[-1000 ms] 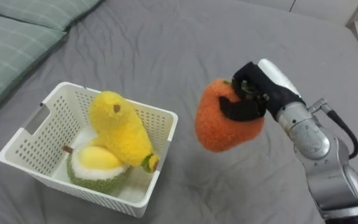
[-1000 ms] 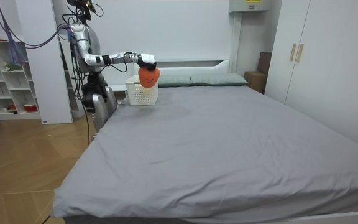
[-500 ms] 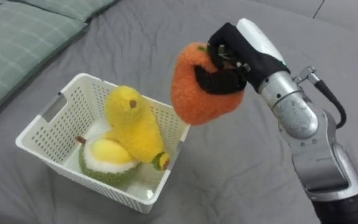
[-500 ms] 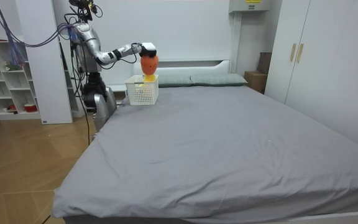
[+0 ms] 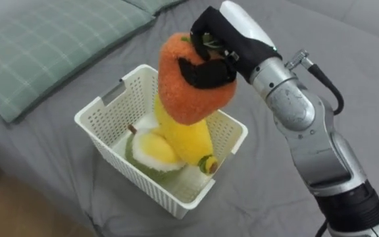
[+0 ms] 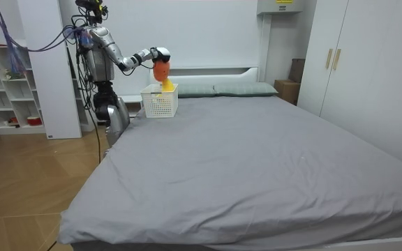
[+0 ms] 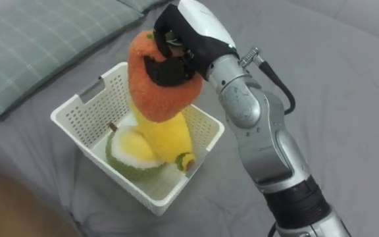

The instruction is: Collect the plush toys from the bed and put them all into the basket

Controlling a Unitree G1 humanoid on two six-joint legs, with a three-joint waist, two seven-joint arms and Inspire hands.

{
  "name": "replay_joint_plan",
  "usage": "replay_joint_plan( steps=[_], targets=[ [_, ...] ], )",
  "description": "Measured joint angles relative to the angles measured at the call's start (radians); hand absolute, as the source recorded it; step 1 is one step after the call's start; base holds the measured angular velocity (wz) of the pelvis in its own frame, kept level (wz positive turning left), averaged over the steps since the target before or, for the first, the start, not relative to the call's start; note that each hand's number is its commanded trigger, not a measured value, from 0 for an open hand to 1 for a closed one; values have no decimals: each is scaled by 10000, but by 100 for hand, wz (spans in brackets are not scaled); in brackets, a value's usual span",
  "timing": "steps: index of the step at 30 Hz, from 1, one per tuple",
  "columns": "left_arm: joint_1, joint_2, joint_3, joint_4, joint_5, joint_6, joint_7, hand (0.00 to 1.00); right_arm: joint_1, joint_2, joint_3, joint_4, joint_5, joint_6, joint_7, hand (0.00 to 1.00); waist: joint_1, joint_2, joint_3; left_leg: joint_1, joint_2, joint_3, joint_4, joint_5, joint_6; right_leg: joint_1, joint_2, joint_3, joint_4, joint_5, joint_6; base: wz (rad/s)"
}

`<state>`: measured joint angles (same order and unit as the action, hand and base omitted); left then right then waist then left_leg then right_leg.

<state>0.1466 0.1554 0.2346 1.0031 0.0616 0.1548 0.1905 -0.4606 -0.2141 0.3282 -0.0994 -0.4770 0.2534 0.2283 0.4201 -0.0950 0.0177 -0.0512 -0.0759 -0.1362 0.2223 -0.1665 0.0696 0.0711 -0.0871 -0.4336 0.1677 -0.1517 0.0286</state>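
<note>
Right hand [image 5: 227, 45] is clenched on the orange plush toy [image 5: 186, 92]. The thumb lies across the toy's front and the fingers wrap over its top by the green stalk.

The toy hangs directly over the white basket [image 5: 107, 117]. Its lower end meets or nearly meets the yellow plush [image 5: 191, 141]; contact cannot be told.

In the basket the yellow plush leans upright, with a green-and-cream plush [image 5: 149, 148] touching it on the left. Some bare basket floor shows toward the near corner.

The basket sits on the grey bed [image 5: 268, 197], close to its edge. A checked pillow [image 5: 51, 46] lies to the far left. In the room view the robot stands at the bed's corner, beside white shelving [image 6: 5, 84].

Handling (judgement):
- The toy looks light and soft, and it dents under the thumb.
- The fuzzy pile should give good friction, so slip is unlikely. It is not fragile.
- A wrap round the rounded upper body, as it is held now, suits it best, since a fingertip pinch would only gather fluff.

Risk: the basket is crowded. Let go from this height, the toy could perch on the yellow plush and roll over the rim, so it should be lowered toward the open corner first.
</note>
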Motion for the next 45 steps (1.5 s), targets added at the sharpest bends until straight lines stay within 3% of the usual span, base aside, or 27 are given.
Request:
replay_joint_plan(
  steps=[4, 9, 15, 24, 25, 26, 28, 29, 40, 45],
  targets=[
    [14, 7, 186, -28, 195, 154, 5, 0, -1, 156, 51, 533, -25, 68, -71, 100, 152, -51, 8, -214, -136, -351, 120, 88, -1, -5, -81, -375, 13, -26, 37, 28],
    [126, 2, 181, -471, 189, 323, 39, 0, -4, 145, 237, 1439, -32, 95, -144, 100, 540, -115, -12, -270, -225, -558, 142, 173, -4, 6, -162, -523, 15, -41, 54, 15],
    [348, -5, 153, -658, 188, 358, 269, 0, 0, 145, 594, 2346, -35, 83, -231, 100, 532, -135, 9, -299, -306, -749, 153, 224, 8, 66, -158, -657, 12, -54, 76, 10],
    [364, -236, 13, -653, 187, 592, 373, 0, 9, 168, 676, 3993, -75, 90, -427, 98, 512, -170, 75, -284, -404, -932, 151, 281, 25, 153, -186, -782, -6, -75, 102, 7],
    [388, -246, -31, -654, 194, 613, 364, 0, 8, 168, 671, 4051, -73, 65, -550, 93, 510, -171, 74, -285, -411, -954, 147, 292, 24, 165, -190, -814, -6, -75, 103, 6],
    [417, -250, -32, -655, 193, 632, 355, 0, 7, 169, 668, 4211, -12, -12, -755, 77, 526, -174, 71, -270, -411, -960, 142, 299, 25, 185, -189, -815, -6, -75, 103, 4],
    [416, -249, -33, -659, 187, 632, 355, 0, 5, 186, 667, 4493, 78, -148, -1076, 30, 526, -180, 67, -260, -411, -967, 142, 312, 26, 200, -189, -819, -5, -75, 103, 0],
    [416, -249, -34, -664, 187, 632, 356, 0, 5, 202, 667, 4595, 123, -162, -1256, 0, 515, -179, 68, -262, -412, -969, 142, 321, 23, 200, -189, -818, -4, -74, 103, 0],
    [748, -226, -19, -1068, 423, 630, 389, 0, 1, 199, 224, 5718, 650, -718, -2659, 0, 523, -21, 77, -262, -514, -1362, 168, 441, -42, 352, -199, -1052, 8, -78, 106, 11],
    [892, -208, -63, -1066, 410, 631, 392, 0, -14, 156, 34, 6564, 1304, -1013, -3015, 0, 524, 118, -52, -260, -601, -1519, 144, 520, -67, 350, -349, -1211, 65, -144, 110, 12]
  ],
)
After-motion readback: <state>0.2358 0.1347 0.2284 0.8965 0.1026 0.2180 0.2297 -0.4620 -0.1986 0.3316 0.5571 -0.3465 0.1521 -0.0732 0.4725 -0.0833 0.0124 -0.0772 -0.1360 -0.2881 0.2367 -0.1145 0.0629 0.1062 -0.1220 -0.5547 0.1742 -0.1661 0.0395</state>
